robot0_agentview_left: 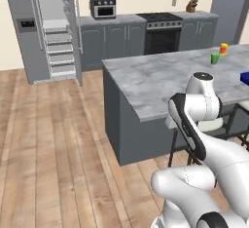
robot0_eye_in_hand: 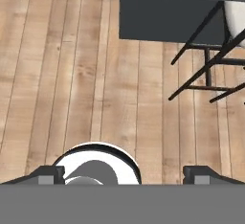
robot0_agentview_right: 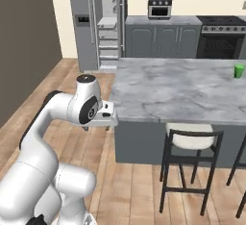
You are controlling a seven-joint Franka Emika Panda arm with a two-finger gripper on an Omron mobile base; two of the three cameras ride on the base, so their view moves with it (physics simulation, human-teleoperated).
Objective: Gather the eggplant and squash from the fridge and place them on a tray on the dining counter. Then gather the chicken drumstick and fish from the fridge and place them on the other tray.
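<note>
1. Eggplant, squash, drumstick, fish: none identifiable yet. They should be in the fridge (robot0_agentview_left: 54, 29), far left, door open; shelf contents too small to tell.
2. Handling, my judgement: eggplant and squash firm, smooth, likely slippery, so grip across the thick middle. Drumstick and fish softer, irregular, so light squeeze at the widest part.
3. Gripper (robot0_eye_in_hand: 122, 173): jaws wide open, empty, pointing down at the wood floor beside the stool (robot0_agentview_right: 192, 164).
4. No trays made out on the surface (robot0_agentview_left: 160, 83). Green cup (robot0_agentview_left: 215, 58) at its far right, contents not visible.
</note>
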